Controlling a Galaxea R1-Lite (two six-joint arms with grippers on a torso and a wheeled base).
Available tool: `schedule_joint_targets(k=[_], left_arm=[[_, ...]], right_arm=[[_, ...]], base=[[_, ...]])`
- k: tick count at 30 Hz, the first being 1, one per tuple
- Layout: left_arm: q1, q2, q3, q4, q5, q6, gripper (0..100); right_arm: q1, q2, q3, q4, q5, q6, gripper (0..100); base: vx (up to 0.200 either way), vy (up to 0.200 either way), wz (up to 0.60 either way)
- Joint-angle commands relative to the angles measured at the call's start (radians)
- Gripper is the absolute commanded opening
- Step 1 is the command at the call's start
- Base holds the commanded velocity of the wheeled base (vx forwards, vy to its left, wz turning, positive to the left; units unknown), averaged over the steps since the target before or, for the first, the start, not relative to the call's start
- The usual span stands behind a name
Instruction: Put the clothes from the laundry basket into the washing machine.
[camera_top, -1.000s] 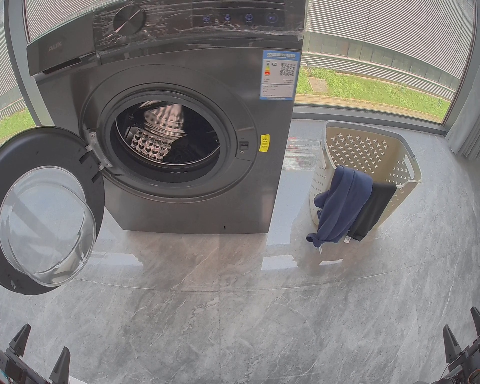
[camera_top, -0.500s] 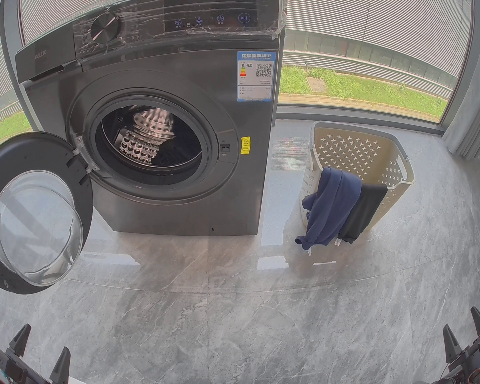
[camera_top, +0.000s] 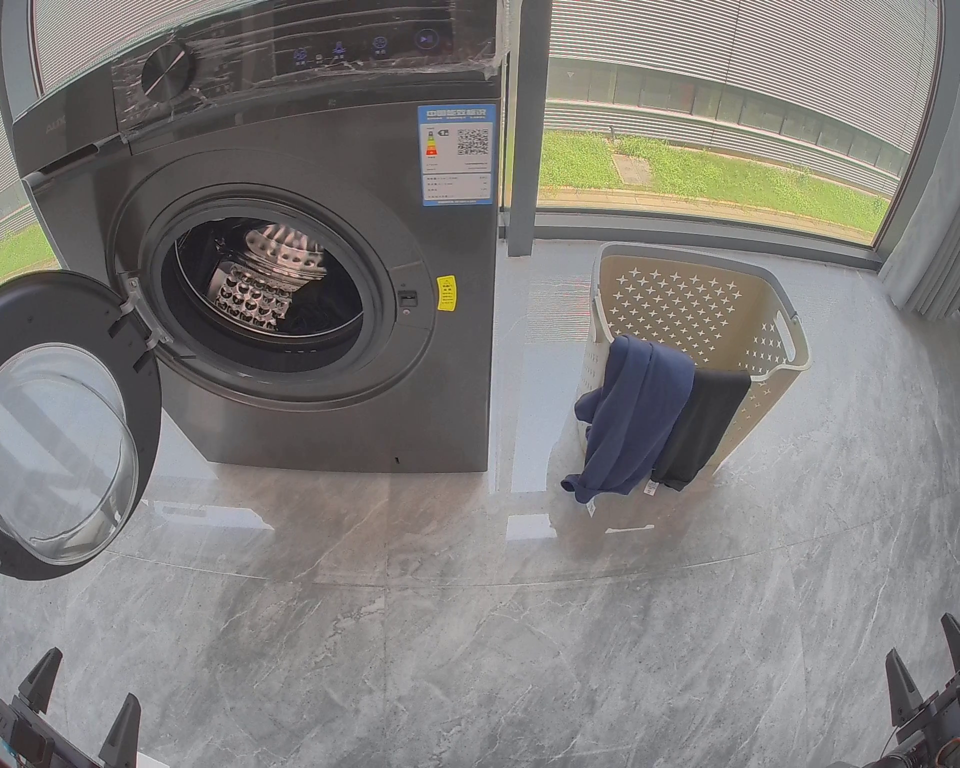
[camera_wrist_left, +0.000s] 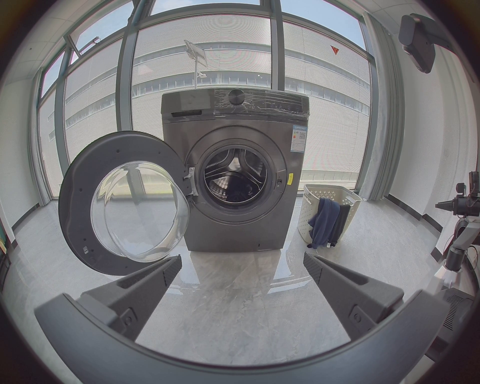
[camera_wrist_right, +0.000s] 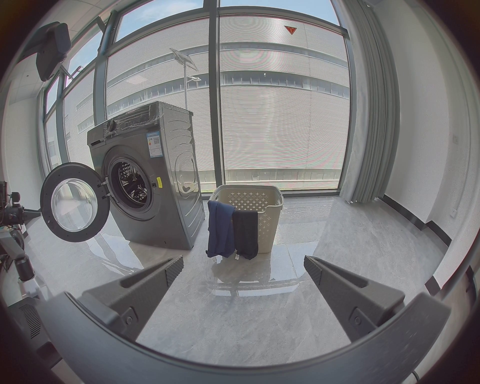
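A grey front-loading washing machine (camera_top: 300, 250) stands at the back left, its round door (camera_top: 65, 430) swung wide to the left and the drum (camera_top: 262, 283) exposed. To its right sits a cream laundry basket (camera_top: 740, 310). A blue garment (camera_top: 630, 415) and a black garment (camera_top: 702, 425) hang over the basket's front rim. My left gripper (camera_top: 80, 705) is open at the bottom left corner, far from the machine. My right gripper (camera_top: 925, 665) is open at the bottom right corner, well short of the basket. Both wrist views show the machine (camera_wrist_left: 235, 170), the basket (camera_wrist_right: 260, 210) and the clothes (camera_wrist_right: 232, 235) ahead.
Glossy grey marble floor (camera_top: 480, 620) stretches between me and the machine and basket. Tall windows (camera_top: 720, 120) run behind them, with a curtain (camera_top: 925, 250) at the far right. A gap of floor separates machine and basket.
The whole head view has shifted: machine and basket now sit further left in the picture, so the camera has turned right. Both grippers keep their places in the frame.
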Motion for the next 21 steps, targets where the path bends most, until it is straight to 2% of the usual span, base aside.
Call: schedule_joint_targets(k=[1,21], left_arm=[[0.0,-0.008,0.012,-0.002,0.0,0.0,100],[0.0,-0.008,0.012,0.0,0.0,0.0,100]], right_arm=[[0.0,-0.015,0.016,0.0,0.0,0.0,100],[-0.002,-0.015,0.016,0.0,0.0,0.0,100]], base=[[0.0,-0.2,0.0],[0.0,-0.2,0.0]])
